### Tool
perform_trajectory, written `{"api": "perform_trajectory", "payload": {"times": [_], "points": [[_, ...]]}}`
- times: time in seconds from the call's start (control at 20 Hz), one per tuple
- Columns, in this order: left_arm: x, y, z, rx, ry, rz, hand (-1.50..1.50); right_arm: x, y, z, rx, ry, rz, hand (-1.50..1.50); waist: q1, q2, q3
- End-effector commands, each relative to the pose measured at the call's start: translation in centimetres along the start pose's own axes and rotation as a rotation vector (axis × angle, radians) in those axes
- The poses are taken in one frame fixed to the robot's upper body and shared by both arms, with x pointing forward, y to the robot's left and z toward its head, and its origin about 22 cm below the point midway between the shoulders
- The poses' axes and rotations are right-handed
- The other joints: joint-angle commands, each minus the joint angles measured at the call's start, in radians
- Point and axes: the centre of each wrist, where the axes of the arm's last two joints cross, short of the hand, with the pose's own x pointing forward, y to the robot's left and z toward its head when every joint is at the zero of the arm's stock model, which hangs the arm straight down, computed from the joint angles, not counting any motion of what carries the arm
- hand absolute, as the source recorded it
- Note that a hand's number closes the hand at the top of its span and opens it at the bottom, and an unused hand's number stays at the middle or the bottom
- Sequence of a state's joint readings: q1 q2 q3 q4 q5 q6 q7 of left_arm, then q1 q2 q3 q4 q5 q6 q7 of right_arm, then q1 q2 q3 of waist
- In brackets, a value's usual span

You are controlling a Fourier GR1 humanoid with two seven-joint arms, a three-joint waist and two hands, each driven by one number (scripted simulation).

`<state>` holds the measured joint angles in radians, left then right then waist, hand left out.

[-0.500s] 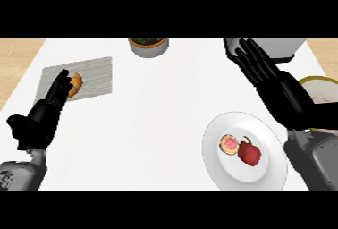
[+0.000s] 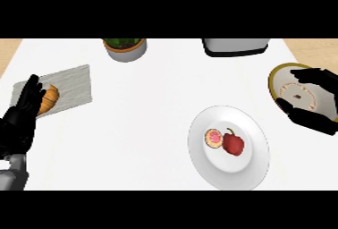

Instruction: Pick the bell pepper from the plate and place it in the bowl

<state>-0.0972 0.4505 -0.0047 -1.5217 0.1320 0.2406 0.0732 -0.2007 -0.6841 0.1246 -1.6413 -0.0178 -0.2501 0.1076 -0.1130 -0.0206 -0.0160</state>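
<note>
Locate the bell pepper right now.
Head view, right side: the red bell pepper lies on the white plate, beside a round pink-centred piece on its left, below-left of the bowl where the right hand shows.

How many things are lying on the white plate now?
2. The red bell pepper lies near the middle of the plate; a small halved fruit with a pink centre lies right beside it, toward the view's left. Nothing covers the plate.
</note>
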Motion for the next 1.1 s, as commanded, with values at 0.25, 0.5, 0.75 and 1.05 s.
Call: {"api": "perform_trajectory", "payload": {"times": [0.25,0.5,0.75,1.05], "points": [[-0.9,1.7,0.8,0.055,0.067,0.04,0.0,-5.5,4.1,11.5,-0.285,0.192,0.31,-1.5,-0.026,-0.008,0.009],[-0.7,0.4,1.5,0.011,0.036,0.047,0.0,-2.8,5.8,16.8,-0.409,0.265,0.332,-1.5,0.032,0.006,0.008],[0.0,-1.1,0.3,-0.042,0.008,0.038,0.0,1.6,5.7,17.9,-0.462,0.32,0.394,-1.5,0.081,0.02,0.01],[1.0,-0.7,-0.7,-0.075,0.002,0.054,0.0,7.5,3.9,16.9,-0.359,0.429,0.497,-1.5,0.112,0.024,0.011]]}}
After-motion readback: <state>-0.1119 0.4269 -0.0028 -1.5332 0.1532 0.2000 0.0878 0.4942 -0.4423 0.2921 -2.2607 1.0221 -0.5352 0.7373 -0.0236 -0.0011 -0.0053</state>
